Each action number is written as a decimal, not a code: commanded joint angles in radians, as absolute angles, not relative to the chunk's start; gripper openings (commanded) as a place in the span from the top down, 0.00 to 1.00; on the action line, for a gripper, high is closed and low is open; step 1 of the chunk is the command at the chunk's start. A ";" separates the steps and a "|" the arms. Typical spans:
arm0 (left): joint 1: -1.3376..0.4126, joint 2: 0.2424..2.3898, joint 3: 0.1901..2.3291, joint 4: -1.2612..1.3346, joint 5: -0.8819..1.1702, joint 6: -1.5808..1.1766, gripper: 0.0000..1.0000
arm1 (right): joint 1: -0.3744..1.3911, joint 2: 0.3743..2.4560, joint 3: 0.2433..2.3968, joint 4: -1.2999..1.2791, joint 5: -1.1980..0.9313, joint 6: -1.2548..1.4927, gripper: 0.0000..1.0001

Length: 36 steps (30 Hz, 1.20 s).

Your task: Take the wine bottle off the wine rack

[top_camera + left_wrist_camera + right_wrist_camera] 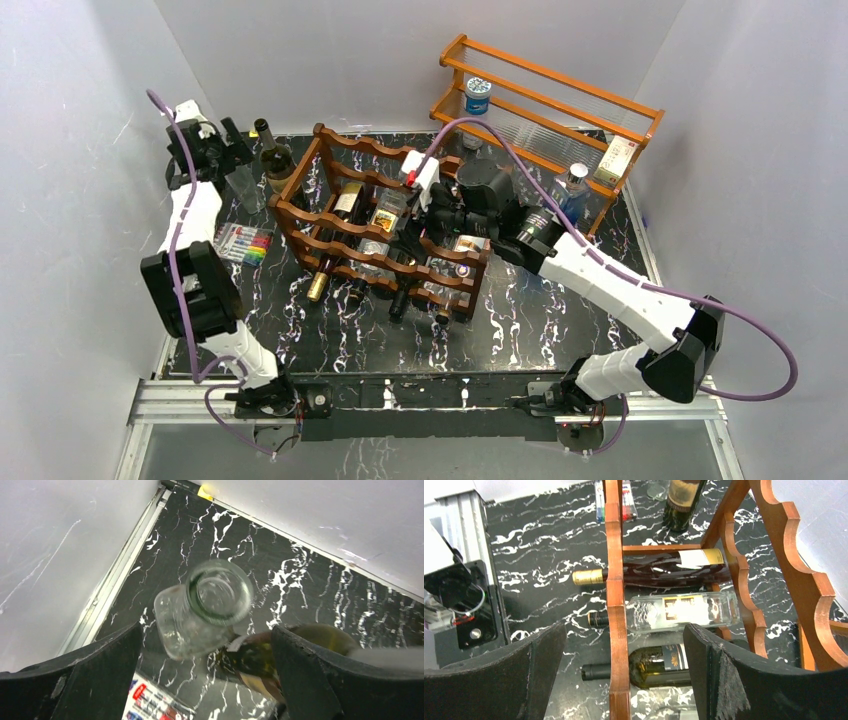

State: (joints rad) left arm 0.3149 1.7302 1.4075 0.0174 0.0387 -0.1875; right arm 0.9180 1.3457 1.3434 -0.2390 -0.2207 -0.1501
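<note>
The dark reddish-brown wine rack (385, 225) stands mid-table with several bottles lying in its slots. My right gripper (428, 222) hovers over its top, open and empty. In the right wrist view its jaws (624, 630) straddle a front rail (616, 590); under them lie a gold-capped dark bottle (659, 572), a clear bottle (679, 611) and a green bottle with a blue label (649, 666). My left gripper (225, 150) is open at the far left, above an upright clear glass bottle (210, 605), not touching it.
An upright olive wine bottle (275, 157) stands beside the clear one, left of the rack. A marker pack (245, 243) lies on the black marble table (560, 320). A lighter orange shelf (560, 100) at the back right holds a blue-lidded jar (478, 95) and a box (620, 160).
</note>
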 commanded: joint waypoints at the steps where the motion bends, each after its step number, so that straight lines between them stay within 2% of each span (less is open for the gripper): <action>1: 0.319 1.533 1.419 -0.103 0.077 -0.236 0.02 | 0.943 1.371 1.461 -0.423 -0.177 -0.237 0.02; 7: 0.319 1.315 1.357 -0.278 0.072 -0.347 0.02 | 0.948 1.368 1.482 -0.571 -0.061 -0.274 0.03; 11: 0.319 1.104 1.183 -0.259 0.275 -0.463 0.02 | 0.948 1.377 1.474 -0.586 0.014 -0.296 0.11; 14: 0.317 0.981 1.084 -0.260 0.399 -0.513 0.02 | 0.946 1.371 1.440 -0.542 0.043 -0.296 0.13; 18: 0.301 0.873 1.060 -0.362 0.411 -0.479 0.02 | 0.937 1.394 1.426 -0.486 0.114 -0.267 0.17; 21: 0.270 0.820 1.060 -0.413 0.402 -0.467 0.02 | 0.921 1.426 1.427 -0.443 0.181 -0.258 0.18; 28: 0.200 0.780 1.046 -0.485 0.444 -0.453 0.06 | 0.814 1.510 1.501 -0.377 0.156 -0.300 0.34; 36: 0.178 0.746 0.986 -0.509 0.488 -0.456 0.15 | 0.750 1.597 1.551 -0.280 0.133 -0.313 0.36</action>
State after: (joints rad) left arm 0.1856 0.7635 0.9981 -0.4835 0.4362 -0.4561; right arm 0.8169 1.5337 1.4841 -0.4614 -0.0021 -0.2707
